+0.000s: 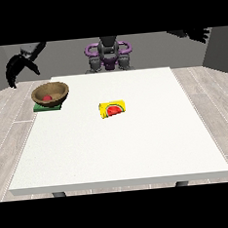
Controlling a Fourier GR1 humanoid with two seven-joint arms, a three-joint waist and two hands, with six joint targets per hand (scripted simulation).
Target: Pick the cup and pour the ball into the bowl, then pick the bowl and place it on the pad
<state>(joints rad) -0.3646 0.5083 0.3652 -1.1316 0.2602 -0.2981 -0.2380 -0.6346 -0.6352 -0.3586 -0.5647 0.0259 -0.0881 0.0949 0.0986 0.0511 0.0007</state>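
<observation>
A brown wooden bowl (50, 92) rests on a green pad (47, 107) at the table's far left, and a red ball (47, 98) lies inside it. A yellow cup (112, 109) with a watermelon picture lies on its side near the table's middle. The hand at the view's left (15, 68) hangs in the air above and to the left of the bowl, off the table's edge, its fingers curled downward and holding nothing. The hand at the view's right (197, 34) is raised high beyond the table's far right corner, fingers spread.
The white table (129, 149) stretches toward the camera. The robot's torso (109, 55) stands behind the far edge. Wood-pattern floor surrounds the table.
</observation>
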